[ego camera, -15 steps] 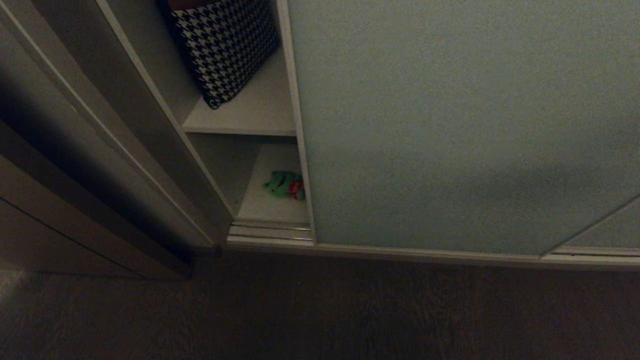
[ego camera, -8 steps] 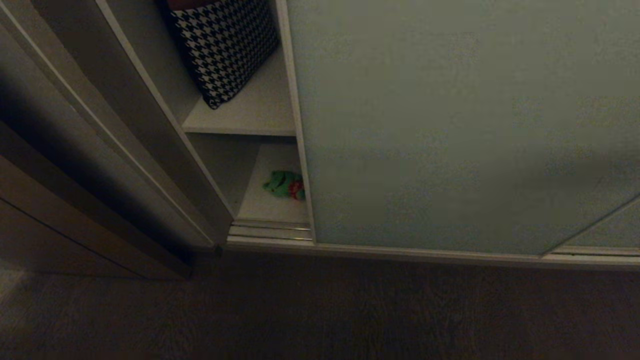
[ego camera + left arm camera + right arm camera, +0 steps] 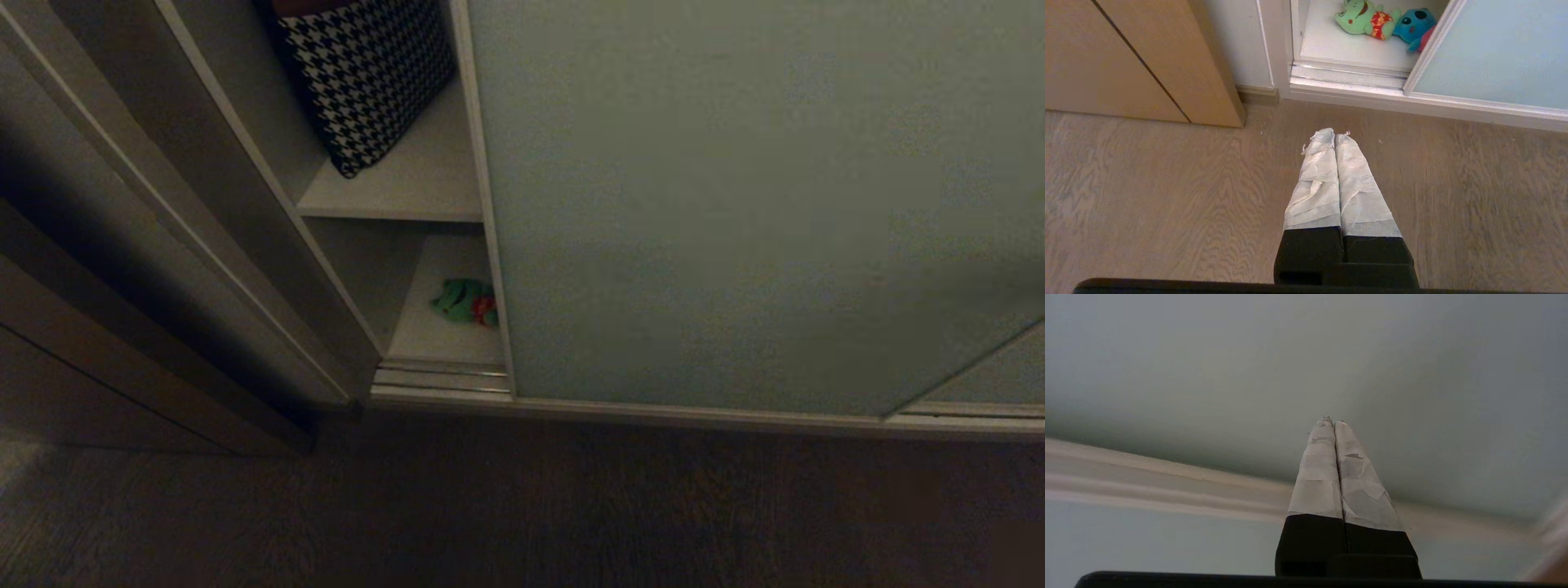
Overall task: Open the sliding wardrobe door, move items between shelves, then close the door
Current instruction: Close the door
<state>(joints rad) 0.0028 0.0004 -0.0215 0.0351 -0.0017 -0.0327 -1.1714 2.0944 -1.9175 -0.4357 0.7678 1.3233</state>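
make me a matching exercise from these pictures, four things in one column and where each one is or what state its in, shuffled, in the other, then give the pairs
Things
1. green plush toy
2. blue plush toy
3. houndstooth bag
4. left gripper

Places or states
A. on the upper shelf
B. shut, above the wood floor
C. on the bottom shelf, partly hidden behind the sliding wardrobe door
D. on the bottom shelf, in full view in the open gap

Pairs: 1-D, 2-C, 3-A, 4-B
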